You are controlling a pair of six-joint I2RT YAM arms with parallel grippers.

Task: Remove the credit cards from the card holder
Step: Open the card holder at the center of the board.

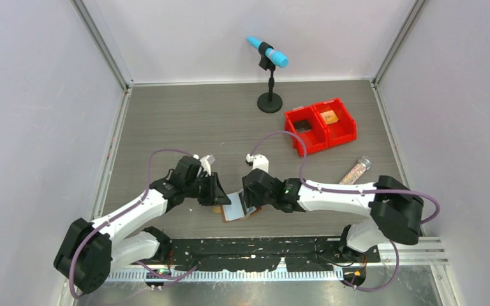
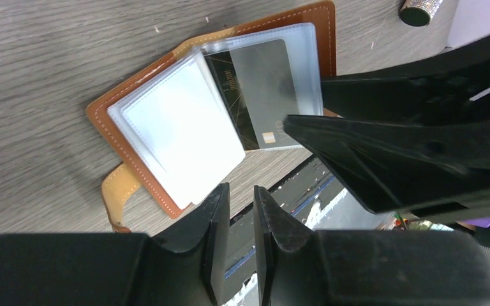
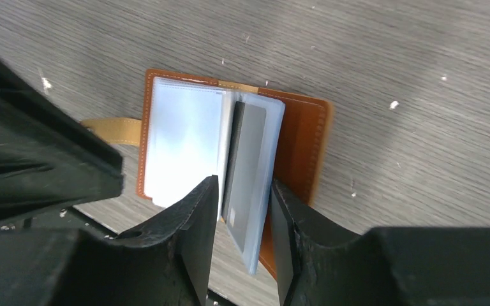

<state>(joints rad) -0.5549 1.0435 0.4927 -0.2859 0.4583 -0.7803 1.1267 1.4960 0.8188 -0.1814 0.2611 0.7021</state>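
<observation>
While card holder lies open, print on dark card unreadable.

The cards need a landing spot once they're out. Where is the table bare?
Bare: the wide far-left stretch between the left wall and the microphone stand; the strip between the card holder and the red bins. Crowded: near centre, where the left gripper and right gripper meet over it.
</observation>
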